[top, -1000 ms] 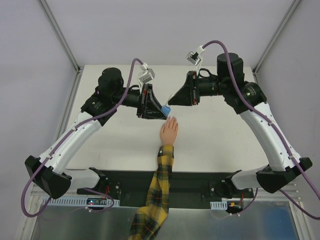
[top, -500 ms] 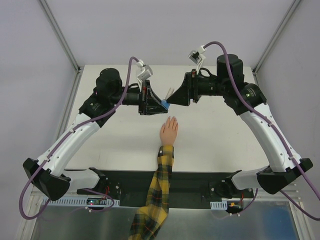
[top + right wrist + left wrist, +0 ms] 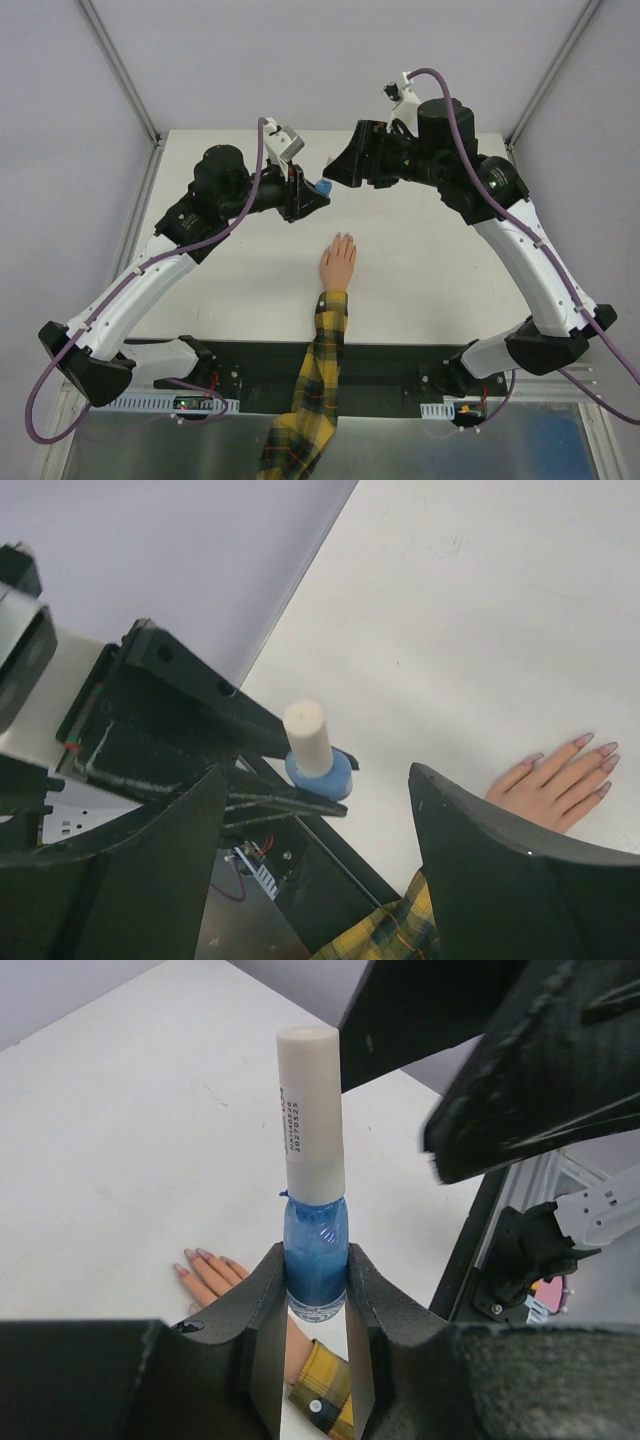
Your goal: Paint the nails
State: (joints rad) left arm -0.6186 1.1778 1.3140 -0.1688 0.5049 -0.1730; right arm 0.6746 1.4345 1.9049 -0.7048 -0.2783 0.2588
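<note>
A small peach hand (image 3: pixel 338 266) in a yellow-black plaid sleeve (image 3: pixel 316 380) lies flat mid-table, fingers pointing away from the arm bases. Its nails (image 3: pixel 343 238) look skin-toned to pinkish in both wrist views (image 3: pixel 192 1256) (image 3: pixel 584 740). My left gripper (image 3: pixel 316 192) (image 3: pixel 316 1257) is shut on a small blue bottle (image 3: pixel 315 1255) (image 3: pixel 324 188) and holds it above the table beyond the fingertips. The white cap (image 3: pixel 310 1110) (image 3: pixel 308 736) is on the bottle. My right gripper (image 3: pixel 336 170) (image 3: pixel 315 775) stands open, apart from the cap, which shows between its fingers.
A black base plate (image 3: pixel 390 365) runs along the near edge under both arm bases. Metal frame posts (image 3: pixel 120 70) (image 3: pixel 555 70) rise at the table's back corners. Grey walls close in the left and right sides.
My right gripper opened, let go of the cap and drew back. My left gripper carried the bottle farther from the hand.
</note>
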